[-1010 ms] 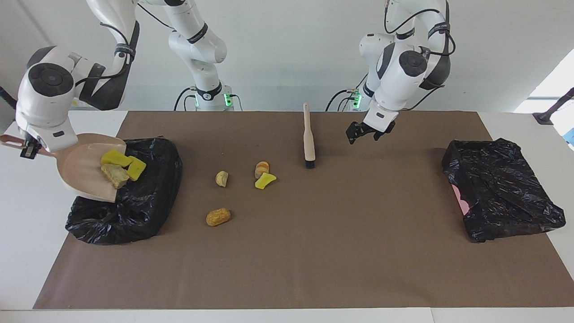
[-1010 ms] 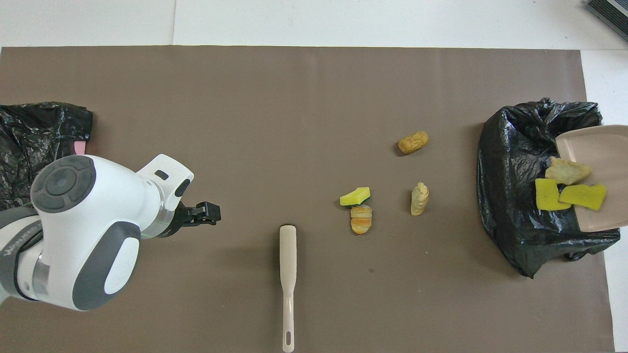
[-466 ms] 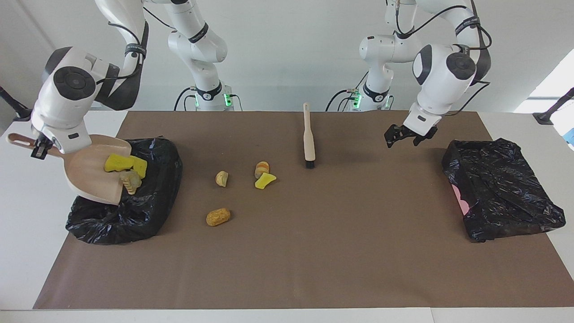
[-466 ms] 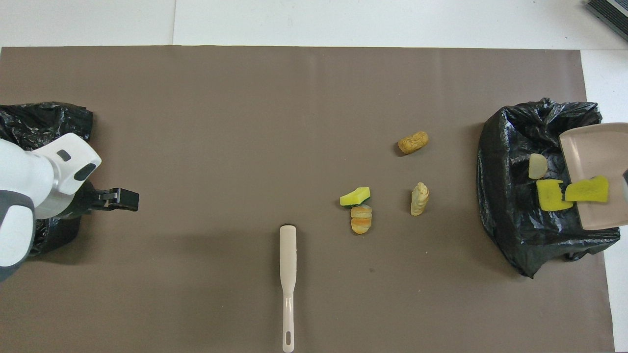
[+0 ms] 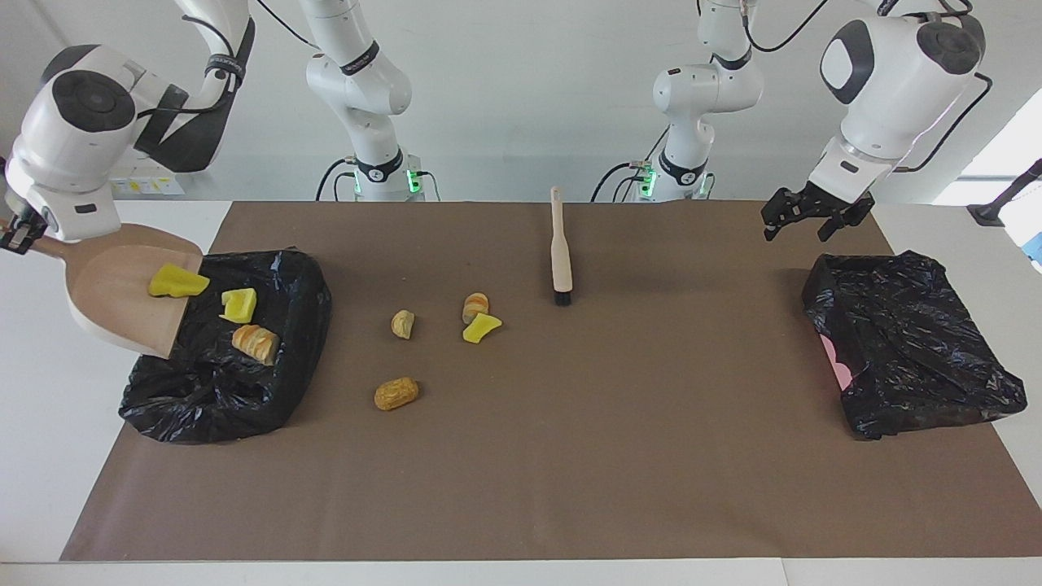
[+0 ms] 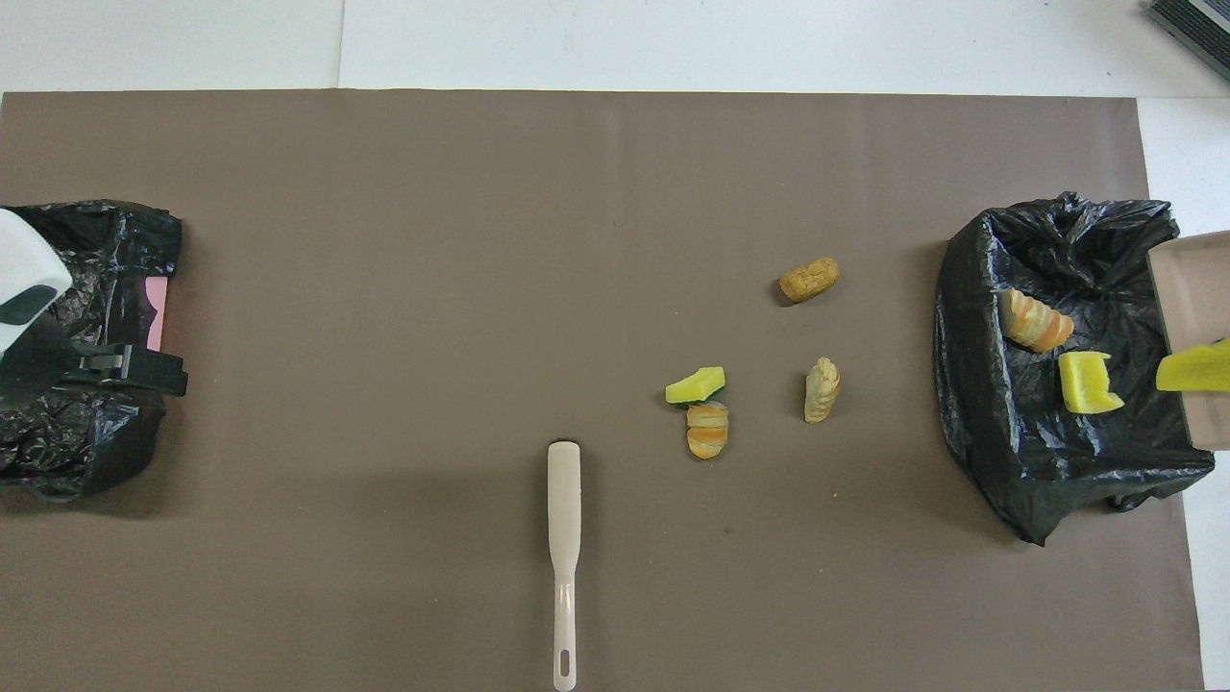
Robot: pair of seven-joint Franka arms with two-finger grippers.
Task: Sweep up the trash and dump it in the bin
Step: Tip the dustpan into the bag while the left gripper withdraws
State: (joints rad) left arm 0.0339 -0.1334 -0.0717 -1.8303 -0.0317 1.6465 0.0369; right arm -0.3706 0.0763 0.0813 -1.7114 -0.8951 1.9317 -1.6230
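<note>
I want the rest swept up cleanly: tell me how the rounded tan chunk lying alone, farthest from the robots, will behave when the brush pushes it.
The tan chunk looks oval and rounded, so it will probably roll rather than slide. It appears light, likely skittering ahead of the brush. It lies on flat brown paper, so nothing would check its roll.

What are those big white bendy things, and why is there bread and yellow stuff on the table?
They are two robot arms. One picture looks at them from across the table, the other from above. The right gripper holds a tilted dustpan over a black bin bag. One bread chunk and one yellow sponge lie in the bag; another sponge sits at the pan's lip. Four trash pieces and a brush lie on the brown mat. The left gripper hangs empty, jaws open.
</note>
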